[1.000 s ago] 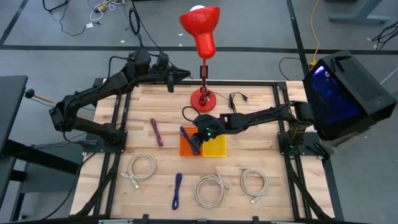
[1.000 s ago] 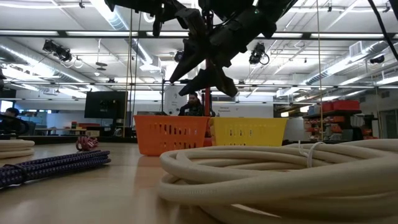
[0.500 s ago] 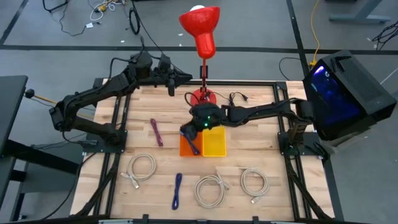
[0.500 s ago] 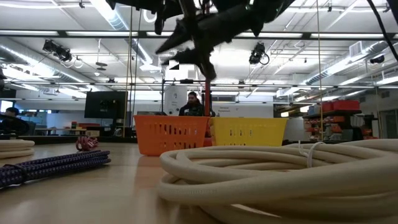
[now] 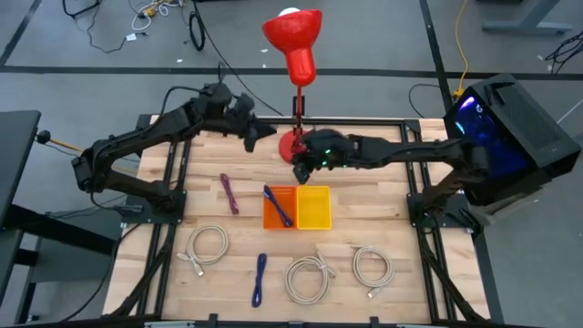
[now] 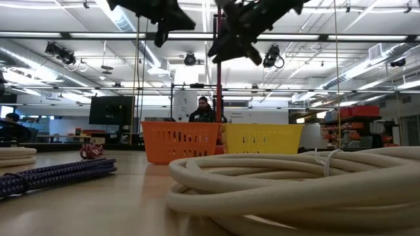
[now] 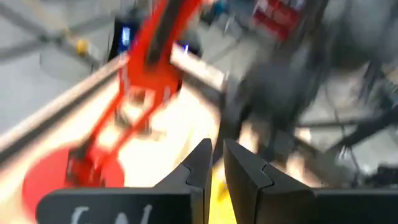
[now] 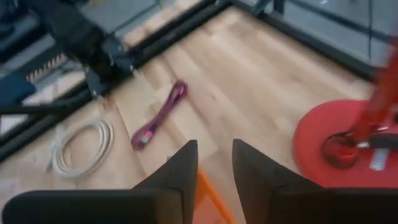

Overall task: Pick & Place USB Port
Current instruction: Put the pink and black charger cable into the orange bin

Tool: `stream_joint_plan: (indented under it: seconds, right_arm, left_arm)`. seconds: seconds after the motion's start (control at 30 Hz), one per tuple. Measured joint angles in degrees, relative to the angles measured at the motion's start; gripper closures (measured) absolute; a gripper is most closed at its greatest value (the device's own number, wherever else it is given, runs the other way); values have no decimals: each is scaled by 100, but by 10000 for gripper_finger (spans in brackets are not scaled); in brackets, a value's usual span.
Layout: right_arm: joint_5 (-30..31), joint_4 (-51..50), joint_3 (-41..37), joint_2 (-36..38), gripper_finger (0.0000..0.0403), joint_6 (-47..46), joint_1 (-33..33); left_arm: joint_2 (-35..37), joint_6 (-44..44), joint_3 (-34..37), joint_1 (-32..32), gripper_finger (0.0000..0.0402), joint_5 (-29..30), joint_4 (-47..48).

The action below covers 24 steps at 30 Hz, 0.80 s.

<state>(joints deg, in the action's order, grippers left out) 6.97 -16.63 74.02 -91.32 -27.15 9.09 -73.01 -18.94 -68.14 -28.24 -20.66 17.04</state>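
Note:
A blue USB cable point(image 5: 278, 206) lies slantwise in the orange bin point(image 5: 271, 219), with one end at the bin's far left rim. The yellow bin point(image 5: 314, 208) stands beside it, touching. My right gripper point(image 5: 300, 168) hangs above the table between the bins and the red lamp's base point(image 5: 293, 144); its fingers point(image 8: 180, 168) are a little apart and hold nothing. My left gripper point(image 5: 264, 133) hovers at the table's far edge, left of the lamp base, with its fingers point(image 7: 200, 165) shut and empty. In the low view both grippers show high above the bins point(image 6: 180, 141).
Loose cables lie on the table: a purple one point(image 5: 228, 193) left of the bins, a blue one point(image 5: 260, 278) near the front, and white coils point(image 5: 207, 244), point(image 5: 308, 278), point(image 5: 372, 267). The red lamp's head point(image 5: 293, 36) stands over the far edge.
My right gripper has risen from over the orange bin and drawn back toward the far edge, up to the lamp base. The blue cable has stayed in the orange bin. My left gripper has shifted slightly toward the near edge and tipped downward.

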Motion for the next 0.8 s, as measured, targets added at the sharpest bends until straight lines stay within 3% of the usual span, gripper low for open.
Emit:
stream_joint_plan:
  seconds: [0.17,0.4,0.63,0.8]
  right_arm:
    - [327,-312,-488,596,293,-56,201]
    - [456,-411,-1112,1292,293,-130,300]
    - [448,-391,-1325,1420,293,-238,291]
    - [358,-389,-1325,1420,293,-227,288]
  left_arm:
    - [25,290,2,230,353,178,1585]
    - [143,589,7,517,353,1382,4152]
    - [256,299,9,731,351,1668,4590]
    - [254,32,338,1113,316,1571,4808]
